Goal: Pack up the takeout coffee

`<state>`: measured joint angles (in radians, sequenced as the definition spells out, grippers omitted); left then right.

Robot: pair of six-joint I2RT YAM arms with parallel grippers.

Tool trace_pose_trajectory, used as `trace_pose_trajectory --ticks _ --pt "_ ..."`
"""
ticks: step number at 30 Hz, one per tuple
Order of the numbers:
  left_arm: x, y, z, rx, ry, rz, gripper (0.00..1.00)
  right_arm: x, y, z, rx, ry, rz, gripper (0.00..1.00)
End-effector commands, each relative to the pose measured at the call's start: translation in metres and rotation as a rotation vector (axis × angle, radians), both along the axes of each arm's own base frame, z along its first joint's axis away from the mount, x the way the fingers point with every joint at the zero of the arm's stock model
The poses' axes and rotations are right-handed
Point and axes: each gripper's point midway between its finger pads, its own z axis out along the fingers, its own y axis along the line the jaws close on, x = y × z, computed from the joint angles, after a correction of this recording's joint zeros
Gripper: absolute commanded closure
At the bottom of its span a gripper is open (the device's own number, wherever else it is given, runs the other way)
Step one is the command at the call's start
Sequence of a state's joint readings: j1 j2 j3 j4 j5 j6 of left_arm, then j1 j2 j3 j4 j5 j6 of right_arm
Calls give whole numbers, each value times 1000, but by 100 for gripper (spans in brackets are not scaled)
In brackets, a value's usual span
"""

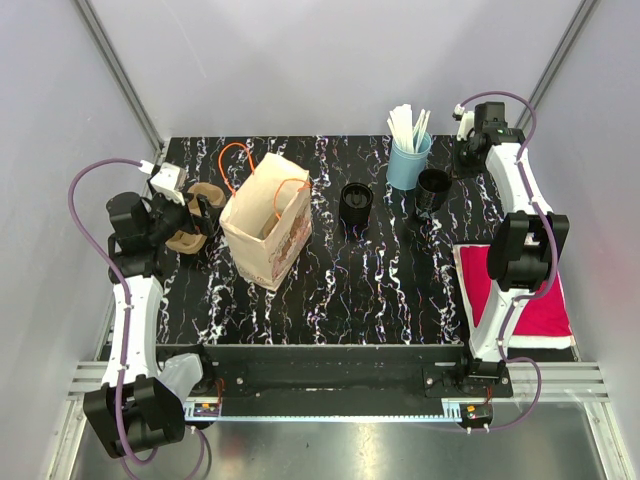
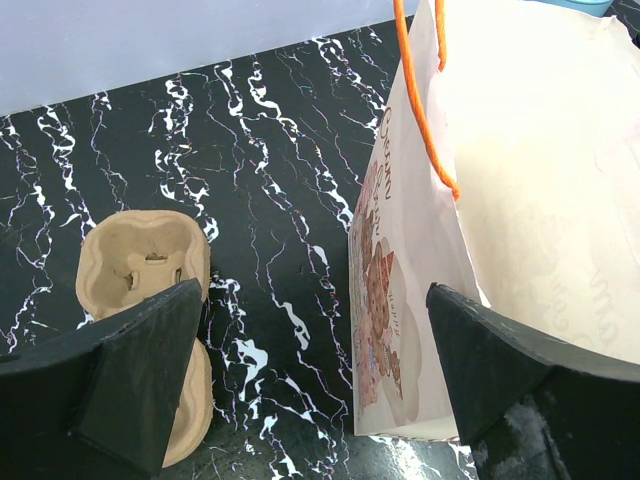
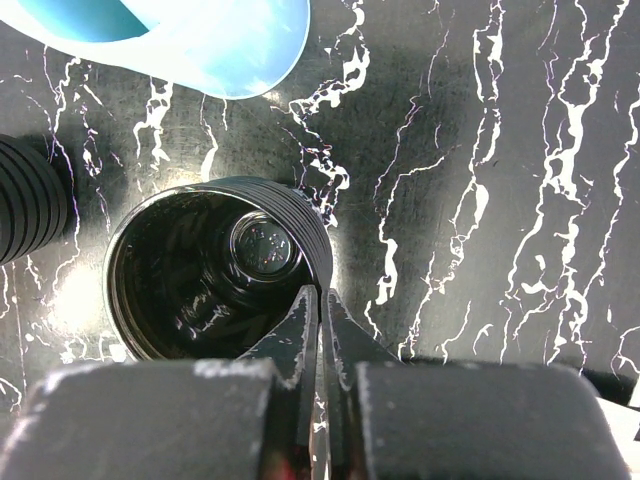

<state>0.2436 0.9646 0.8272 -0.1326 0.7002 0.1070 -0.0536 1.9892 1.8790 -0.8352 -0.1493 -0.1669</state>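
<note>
Right claw [image 3: 322,300]: fingers together on the near rim of the cup [image 3: 215,270], one tip inside the wall and one outside, as far as the wrist view shows. I take it as a pinch on the wall.

The cup stands upright and lidless at the back right of the desk [image 1: 380,290], just beside the blue holder [image 1: 408,165]. A second cup [image 1: 356,205] stands to its left, apart.

Left claw [image 2: 312,300]: fingers wide apart, holding nothing, hanging between the carrier [image 2: 140,260] and the bag [image 1: 268,228].

Handling, my judgement: the cup looks light, with a thin ribbed wall.
- A rim pinch may flex or tip it.
- The ribs should help against slipping.
- I cannot tell whether there is liquid inside, so keep it level.

The bag is soft paper with an open mouth and may shift if nudged.
</note>
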Motion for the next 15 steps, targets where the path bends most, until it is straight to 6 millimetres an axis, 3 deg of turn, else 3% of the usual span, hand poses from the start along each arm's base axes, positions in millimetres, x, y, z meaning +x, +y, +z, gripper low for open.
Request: trace_pose_trajectory --ticks 1,15 --pt "2 -2 11 6 -50 -26 1 3 3 20 25 -56 4 99" --pt "2 -3 10 3 -47 -29 1 0 6 36 40 -91 15 100"
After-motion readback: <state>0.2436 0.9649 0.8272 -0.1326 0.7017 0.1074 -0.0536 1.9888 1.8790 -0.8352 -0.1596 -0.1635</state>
